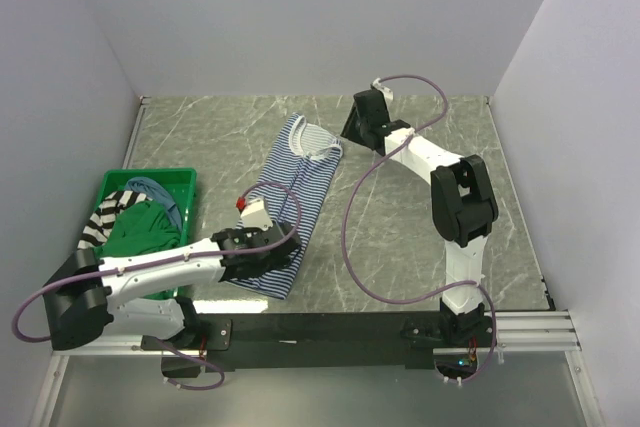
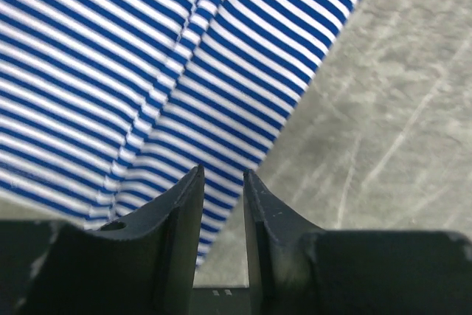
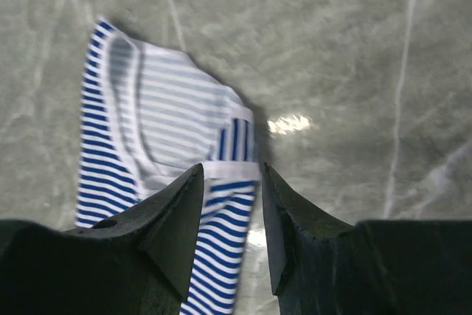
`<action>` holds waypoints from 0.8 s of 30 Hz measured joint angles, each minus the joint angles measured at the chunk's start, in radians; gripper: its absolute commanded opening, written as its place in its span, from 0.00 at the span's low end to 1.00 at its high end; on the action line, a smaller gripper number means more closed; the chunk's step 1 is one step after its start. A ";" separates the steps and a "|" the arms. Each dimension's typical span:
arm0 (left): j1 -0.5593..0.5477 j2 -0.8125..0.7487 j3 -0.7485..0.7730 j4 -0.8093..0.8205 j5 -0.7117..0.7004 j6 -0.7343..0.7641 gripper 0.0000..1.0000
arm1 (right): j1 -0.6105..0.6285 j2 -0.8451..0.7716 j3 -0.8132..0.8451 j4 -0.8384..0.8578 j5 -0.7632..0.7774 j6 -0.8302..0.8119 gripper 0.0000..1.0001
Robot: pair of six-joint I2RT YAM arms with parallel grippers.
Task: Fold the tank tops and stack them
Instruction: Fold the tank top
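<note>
A thin navy-white striped tank top (image 1: 292, 197) lies flat and diagonal on the marble table, neckline at the far end. My left gripper (image 1: 288, 237) hovers over its near right edge (image 2: 221, 71). It is open (image 2: 223, 175), with only cloth and table showing through the gap. My right gripper (image 1: 348, 137) is at the top's far shoulder strap (image 3: 232, 142). It is open too (image 3: 231, 171), and the strap's white hem runs beneath the gap, not pinched. The green top (image 1: 140, 232), the black-white striped top (image 1: 108, 215) and the dusty blue top (image 1: 158, 190) are bunched in the bin.
The rigid green plastic bin (image 1: 170, 177) stands at the table's left side, beside my left arm. White walls close the table in on the left, back and right. A black rail (image 1: 330, 327) runs along the near edge.
</note>
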 measured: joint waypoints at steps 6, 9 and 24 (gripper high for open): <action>0.068 0.085 -0.018 0.106 0.076 0.114 0.34 | 0.006 0.003 -0.081 0.011 -0.016 -0.018 0.43; 0.072 0.107 -0.041 0.140 0.111 0.141 0.34 | 0.013 0.015 -0.087 0.032 -0.023 -0.024 0.43; 0.080 0.162 -0.094 0.222 0.170 0.169 0.32 | 0.016 0.146 -0.041 0.057 -0.037 -0.032 0.37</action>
